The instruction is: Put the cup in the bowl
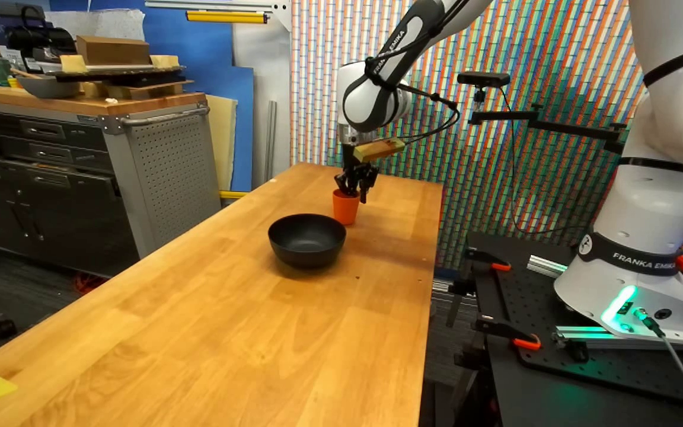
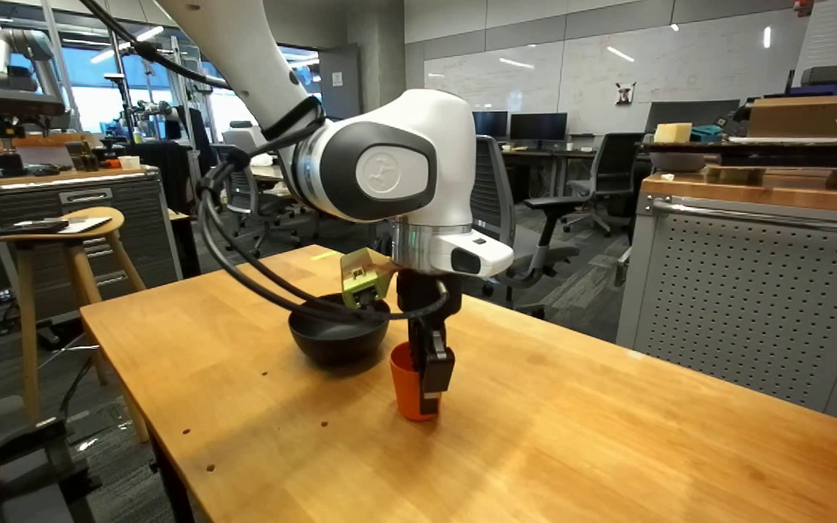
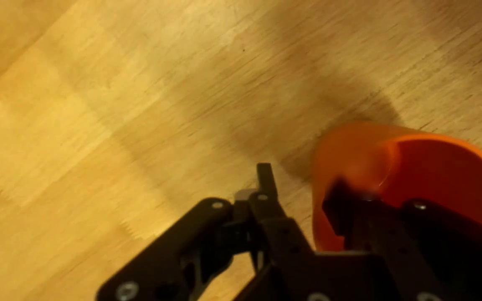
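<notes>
On the table (image 1: 246,332), in an exterior view, the bowl (image 1: 307,256) sits at the near left of the upright cup (image 1: 345,210). The gripper (image 3: 301,186) has its fingers apart, one down inside the cup, the other just outside it.

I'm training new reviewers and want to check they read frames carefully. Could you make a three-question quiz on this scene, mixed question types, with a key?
1. True or false: the cup is inside the bowl.
2. Multiple choice: compared with the cup, the bowl is
A) narrower
B) wider
C) equally wide
3. Short answer: do the fingers stand open or shut, and what shows it?

Key
1. False: the cup stands upright on the table, outside the bowl.
2. B, as both exterior views show.
3. Open: in the wrist view they are apart, with bare table visible between them.
</notes>
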`<state>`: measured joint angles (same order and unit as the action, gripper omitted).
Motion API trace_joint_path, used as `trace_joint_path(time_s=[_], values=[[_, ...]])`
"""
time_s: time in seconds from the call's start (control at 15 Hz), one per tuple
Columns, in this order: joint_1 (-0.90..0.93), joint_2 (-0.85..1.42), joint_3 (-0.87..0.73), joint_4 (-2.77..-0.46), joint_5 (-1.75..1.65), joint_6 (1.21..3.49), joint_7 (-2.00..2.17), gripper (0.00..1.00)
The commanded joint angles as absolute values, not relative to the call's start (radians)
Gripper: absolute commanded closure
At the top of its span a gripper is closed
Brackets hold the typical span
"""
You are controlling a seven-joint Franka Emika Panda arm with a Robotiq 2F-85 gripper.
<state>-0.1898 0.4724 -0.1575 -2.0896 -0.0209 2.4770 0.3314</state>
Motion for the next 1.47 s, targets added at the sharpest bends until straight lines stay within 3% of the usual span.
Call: trace_joint_path(time_s=[0.0,0.2,0.53,0.93,1.4], values=[[-0.196,0.470,-0.155,-2.061,0.040,2.436,0.255,0.92],[-0.198,0.432,-0.152,-2.080,0.076,2.419,0.225,0.98],[-0.159,0.254,-0.175,-2.177,0.036,2.367,0.234,0.93],[-0.072,0.054,-0.114,-2.282,-0.030,2.309,0.249,0.94],[0.037,0.119,-0.008,-2.307,-0.109,2.430,0.339,0.94]])
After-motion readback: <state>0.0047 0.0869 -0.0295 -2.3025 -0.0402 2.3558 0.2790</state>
